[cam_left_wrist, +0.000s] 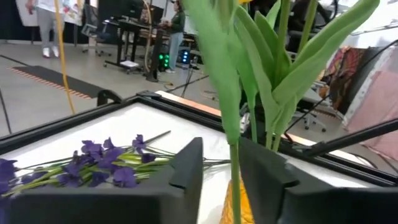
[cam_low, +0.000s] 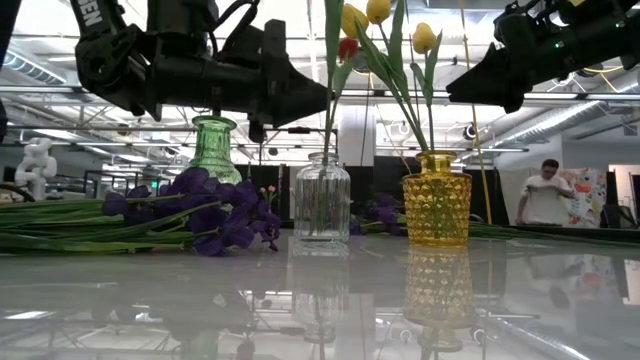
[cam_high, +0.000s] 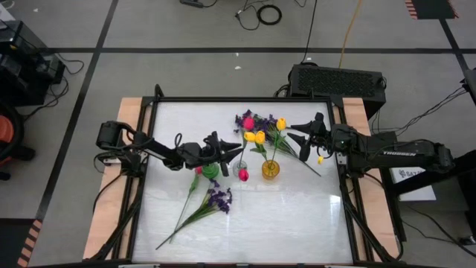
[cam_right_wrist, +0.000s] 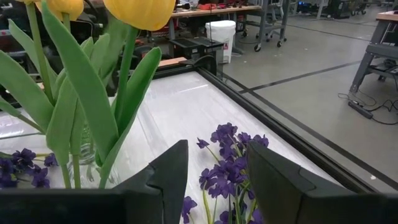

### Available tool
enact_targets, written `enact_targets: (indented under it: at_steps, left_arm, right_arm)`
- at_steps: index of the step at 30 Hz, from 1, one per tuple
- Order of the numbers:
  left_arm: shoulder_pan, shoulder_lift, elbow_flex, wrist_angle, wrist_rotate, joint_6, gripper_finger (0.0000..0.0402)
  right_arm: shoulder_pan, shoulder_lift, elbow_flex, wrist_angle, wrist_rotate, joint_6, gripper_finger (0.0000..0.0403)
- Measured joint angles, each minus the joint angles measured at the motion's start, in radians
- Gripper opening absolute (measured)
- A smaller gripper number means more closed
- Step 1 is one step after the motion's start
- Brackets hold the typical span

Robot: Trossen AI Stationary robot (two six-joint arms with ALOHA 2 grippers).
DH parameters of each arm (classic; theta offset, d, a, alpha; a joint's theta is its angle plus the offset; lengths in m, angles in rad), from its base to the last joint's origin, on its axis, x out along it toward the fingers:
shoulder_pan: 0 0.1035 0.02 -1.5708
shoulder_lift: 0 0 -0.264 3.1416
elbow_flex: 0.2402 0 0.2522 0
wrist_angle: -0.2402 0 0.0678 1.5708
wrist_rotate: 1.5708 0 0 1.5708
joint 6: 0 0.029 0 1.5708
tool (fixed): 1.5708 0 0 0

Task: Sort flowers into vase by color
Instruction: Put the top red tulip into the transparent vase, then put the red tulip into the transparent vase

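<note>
Left hand point(cam_high: 227, 144) sits over the table point(cam_high: 297, 223) centre, just left of the clear vase point(cam_high: 242, 173). Its fingers point(cam_left_wrist: 186, 165) are parted with a green tulip stem point(cam_left_wrist: 233, 180) running up between them; the left wrist view shows a gap on both sides, so open around the stem, no clamp visible. That stem drops into the clear vase, with the pink-red tulip point(cam_high: 248, 123) head well above it.

Right hand point(cam_high: 303, 141) hovers at the right side of the table, just right of the yellow vase point(cam_high: 271, 170). Fingers point(cam_right_wrist: 168, 171) spread, nothing between them (purple sprigs only lie on the table beyond them). Open, empty.

Flower positions:
- Yellow vase: yellow tulips point(cam_high: 255, 137) standing in it, leaves fanned out.
- Clear vase: the one pink-red tulip stem, plus a pink head point(cam_high: 243, 175) showing at its mouth in the high view.
- Green vase point(cam_high: 210, 170): left of the clear one, mostly under the left arm; contents hidden.
- Purple sprig point(cam_high: 219, 199) lying flat on the table front-left, stem pointing to the near-left corner.
- More purple sprigs point(cam_high: 245, 119) lying at the back of the table, behind the vases.
- One yellow tulip point(cam_high: 320, 159) lying near the right hand.

In the low view the three vases stand upright in a row, apart from each other.
</note>
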Motion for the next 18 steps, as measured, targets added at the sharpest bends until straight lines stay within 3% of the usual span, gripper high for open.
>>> enact_targets:
  at_steps: [8,18]
  left_arm:
    - [0.002,-0.105,0.000,-0.119,-0.003,0.006,0.0159]
    - [0.002,-0.522,0.000,-0.634,-0.042,-0.002,0.0160]
  right_arm:
    - [0.000,0.000,0.000,-0.001,0.000,-0.005,0.0155]
    - [0.000,0.000,0.000,0.000,0.000,-0.019,0.0155]
